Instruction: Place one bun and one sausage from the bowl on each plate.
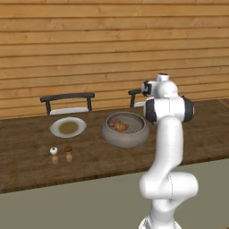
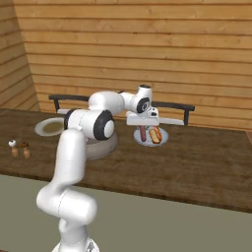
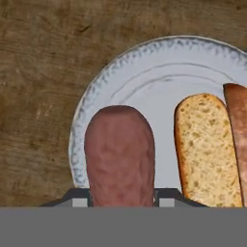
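Observation:
My gripper (image 2: 142, 127) is shut on the sausage (image 3: 119, 154), a reddish-brown cylinder that is held level just above the white plate (image 3: 144, 72). It is over the plate's left part in the hand view. The bun (image 3: 205, 144) lies on this plate beside it, cut face up and orange-brown crust at its left side. In the right base view the sausage (image 2: 143, 133) and the bun (image 2: 155, 135) are side by side over that plate (image 2: 162, 140). The grey-brown bowl (image 1: 126, 134) holds more food at the table's middle. The plate with the olive-brown centre (image 1: 68, 127) sits to its left.
Two small shakers (image 1: 54, 155) (image 1: 68, 154) stand near the table's front edge, left of the bowl. Dark chairs (image 1: 67, 99) (image 2: 170, 109) line the far side of the wooden table (image 2: 197, 162). A plank wall rises behind.

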